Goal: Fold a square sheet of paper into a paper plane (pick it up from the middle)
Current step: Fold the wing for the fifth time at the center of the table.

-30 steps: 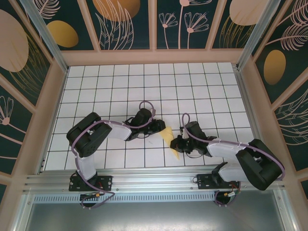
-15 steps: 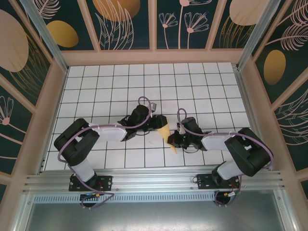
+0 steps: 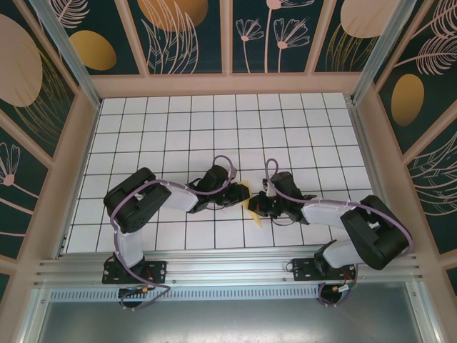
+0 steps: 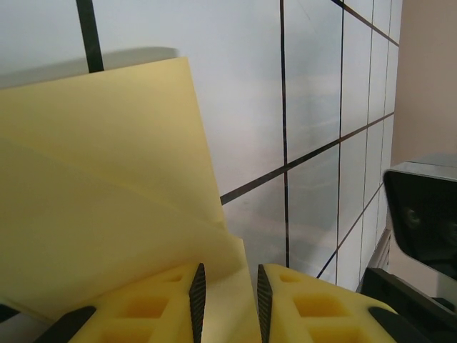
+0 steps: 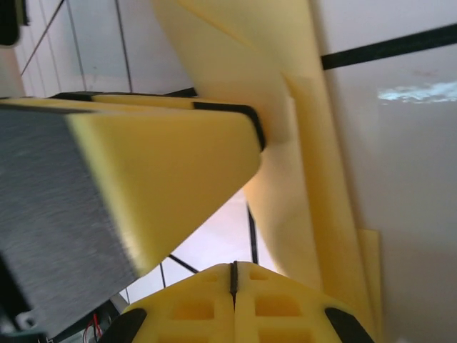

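Seen from above, the folded pale-yellow paper sheet is mostly covered by the left gripper and the right gripper, and what pokes out is too small to make out its shape. In the left wrist view the sheet runs off the left and bottom edges, and a dark arm housing is cut by the right edge. In the right wrist view a yellow finger of the left gripper is blurred. The closed tips hide whether the right gripper pinches paper.
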### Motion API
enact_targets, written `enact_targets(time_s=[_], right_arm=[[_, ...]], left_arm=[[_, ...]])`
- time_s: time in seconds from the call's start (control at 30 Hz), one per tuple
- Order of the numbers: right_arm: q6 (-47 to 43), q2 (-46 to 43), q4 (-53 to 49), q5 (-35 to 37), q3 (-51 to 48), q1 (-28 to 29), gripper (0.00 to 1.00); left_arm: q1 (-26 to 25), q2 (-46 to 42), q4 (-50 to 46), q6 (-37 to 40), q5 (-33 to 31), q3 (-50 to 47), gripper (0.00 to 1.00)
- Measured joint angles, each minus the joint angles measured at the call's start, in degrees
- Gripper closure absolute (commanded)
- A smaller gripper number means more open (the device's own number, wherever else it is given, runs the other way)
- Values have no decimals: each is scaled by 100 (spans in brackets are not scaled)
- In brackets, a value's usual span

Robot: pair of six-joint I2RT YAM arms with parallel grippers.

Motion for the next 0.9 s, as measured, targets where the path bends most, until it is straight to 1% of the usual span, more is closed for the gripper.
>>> enact_targets(time_s=[0.17, 0.37, 0.47, 0.7, 0.77, 0.9], right_arm=[[-31, -61, -195, 7, -70, 81, 93], [-11, -330, -291, 72, -555, 90, 92], [-4, -625, -391, 81, -713, 90, 91], [37, -1873, -852, 66, -986, 90, 88], [37, -1980, -876, 61, -1137, 87, 88], [28, -1923, -1147, 57, -1329, 55, 88]], left_arm=[[0, 4, 4, -2, -2, -4, 72], [0, 7, 0, 2, -7, -4, 72], [0, 7, -7, 22, -20, -2, 73], [0, 11, -44, 46, -50, 2, 74], [0, 11, -46, 48, -50, 2, 75], [0, 9, -48, 52, -50, 7, 73]])
